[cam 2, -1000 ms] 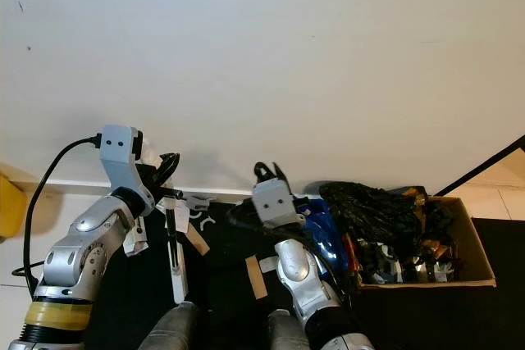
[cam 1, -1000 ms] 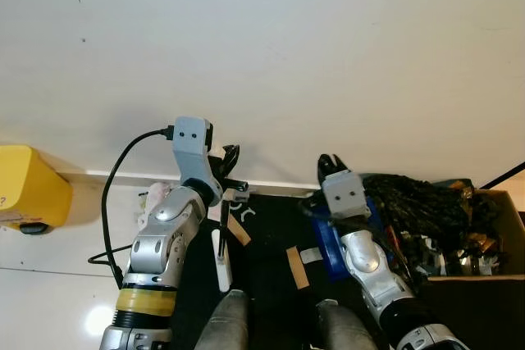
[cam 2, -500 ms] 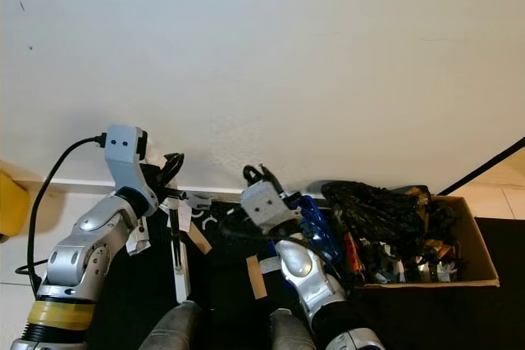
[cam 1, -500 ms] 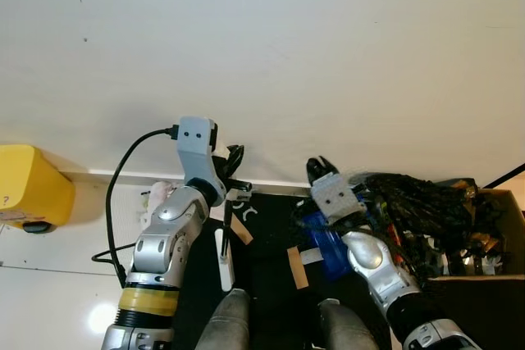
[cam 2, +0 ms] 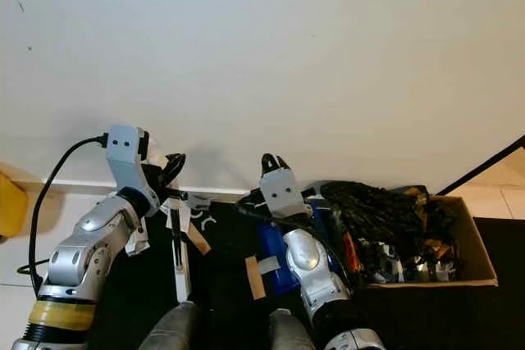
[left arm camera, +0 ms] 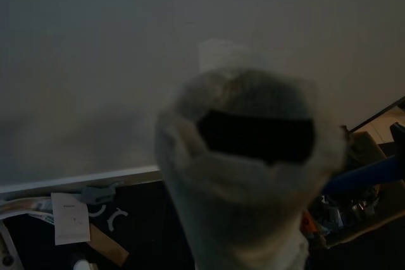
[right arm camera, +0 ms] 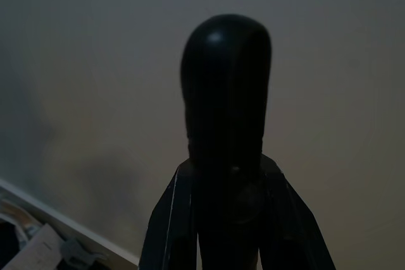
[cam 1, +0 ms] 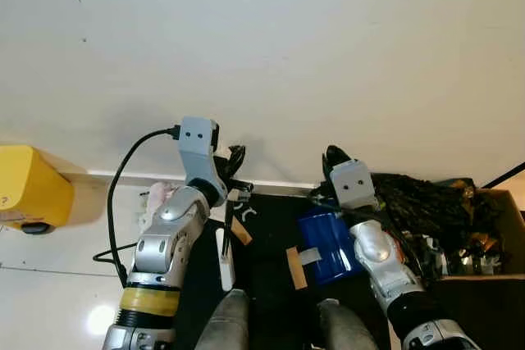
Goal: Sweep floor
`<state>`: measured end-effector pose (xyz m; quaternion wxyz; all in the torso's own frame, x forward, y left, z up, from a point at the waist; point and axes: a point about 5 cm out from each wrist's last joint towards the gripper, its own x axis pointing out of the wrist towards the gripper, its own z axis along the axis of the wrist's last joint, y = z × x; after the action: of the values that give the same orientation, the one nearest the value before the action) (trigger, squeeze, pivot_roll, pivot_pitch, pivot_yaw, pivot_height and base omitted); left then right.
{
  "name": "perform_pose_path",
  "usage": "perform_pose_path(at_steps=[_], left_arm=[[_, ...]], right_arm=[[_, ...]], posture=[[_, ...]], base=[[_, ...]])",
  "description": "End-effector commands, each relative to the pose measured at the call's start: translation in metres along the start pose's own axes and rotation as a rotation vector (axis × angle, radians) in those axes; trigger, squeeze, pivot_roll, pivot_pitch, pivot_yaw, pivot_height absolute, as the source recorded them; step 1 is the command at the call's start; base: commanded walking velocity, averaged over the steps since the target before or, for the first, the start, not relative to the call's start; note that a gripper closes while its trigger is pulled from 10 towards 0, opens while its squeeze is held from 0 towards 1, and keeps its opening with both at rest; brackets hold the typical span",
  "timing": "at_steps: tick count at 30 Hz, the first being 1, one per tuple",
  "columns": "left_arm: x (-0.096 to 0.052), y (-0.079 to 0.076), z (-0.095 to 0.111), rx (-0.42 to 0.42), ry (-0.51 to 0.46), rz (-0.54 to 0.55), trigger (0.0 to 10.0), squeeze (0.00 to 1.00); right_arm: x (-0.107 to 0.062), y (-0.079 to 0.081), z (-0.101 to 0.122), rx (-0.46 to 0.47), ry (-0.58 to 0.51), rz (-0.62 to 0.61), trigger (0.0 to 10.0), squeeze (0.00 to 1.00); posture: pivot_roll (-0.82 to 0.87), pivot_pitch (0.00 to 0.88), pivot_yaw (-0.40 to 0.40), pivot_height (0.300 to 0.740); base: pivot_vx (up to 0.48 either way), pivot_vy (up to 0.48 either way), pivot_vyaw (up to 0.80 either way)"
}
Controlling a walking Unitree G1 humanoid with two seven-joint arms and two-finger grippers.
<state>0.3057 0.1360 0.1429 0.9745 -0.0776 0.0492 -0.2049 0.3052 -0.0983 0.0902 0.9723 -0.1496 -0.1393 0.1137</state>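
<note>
My left gripper [cam 1: 232, 158] is raised close to the white wall and shut on a broom handle [cam 1: 225, 223], a thin dark rod with a white lower part [cam 1: 221, 261] reaching down between my arms. The handle's pale hollow end [left arm camera: 253, 156] looms blurred in the left wrist view. My right gripper [cam 1: 337, 158] is shut on the black round-tipped handle [right arm camera: 226, 118] of a blue dustpan [cam 1: 326, 239], which hangs below it with its broad face showing over the black mat [cam 1: 267, 235].
A cardboard box [cam 1: 504, 223] full of black plastic bags and junk stands at the right. A yellow object [cam 1: 29, 190] sits at the left by the white baseboard [cam 1: 115, 175]. Tape strips [cam 1: 295, 266] and paper scraps [cam 1: 154, 199] lie on the floor. A black cable [cam 1: 111, 211] loops from my left wrist.
My right arm swung left and then back right, and the blue dustpan turned so that its broad face shows. The left arm and the broom barely moved.
</note>
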Motion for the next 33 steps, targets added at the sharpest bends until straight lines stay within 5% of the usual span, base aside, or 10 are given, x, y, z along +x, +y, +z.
perform_pose_path(at_steps=[1, 13, 18, 25, 33], left_arm=[[0.000, -0.005, -0.003, -0.011, -0.003, -0.020, 10.0, 0.00], [0.001, -0.008, -0.005, -0.018, 0.004, -0.025, 10.0, 0.00], [0.000, -0.007, -0.005, -0.038, -0.005, -0.006, 10.0, 0.00], [0.004, -0.003, 0.004, -0.219, -0.061, 0.072, 10.0, 0.00], [0.024, -0.013, -0.005, -0.298, -0.043, 0.084, 10.0, 0.00]], right_arm=[[-0.001, 0.004, 0.007, -0.017, -0.048, 0.026, 10.0, 0.00], [-0.015, 0.021, -0.011, -0.094, 0.029, 0.091, 10.0, 0.00], [-0.020, 0.025, -0.020, -0.023, 0.104, 0.029, 10.0, 0.00], [-0.018, 0.032, -0.018, 0.138, 0.122, -0.012, 10.0, 0.00], [-0.015, 0.036, -0.013, 0.135, 0.098, 0.013, 10.0, 0.00]], posture=[[0.17, 0.181, -0.007, 0.740], [0.17, 0.190, -0.007, 0.740], [0.18, 0.194, -0.005, 0.740], [0.18, 0.195, 0.000, 0.740], [0.17, 0.195, -0.004, 0.740]], base=[[0.000, 0.000, 0.00], [0.000, 0.000, 0.00], [0.000, 0.000, 0.00], [0.000, 0.000, 0.00], [0.000, 0.000, 0.00]])
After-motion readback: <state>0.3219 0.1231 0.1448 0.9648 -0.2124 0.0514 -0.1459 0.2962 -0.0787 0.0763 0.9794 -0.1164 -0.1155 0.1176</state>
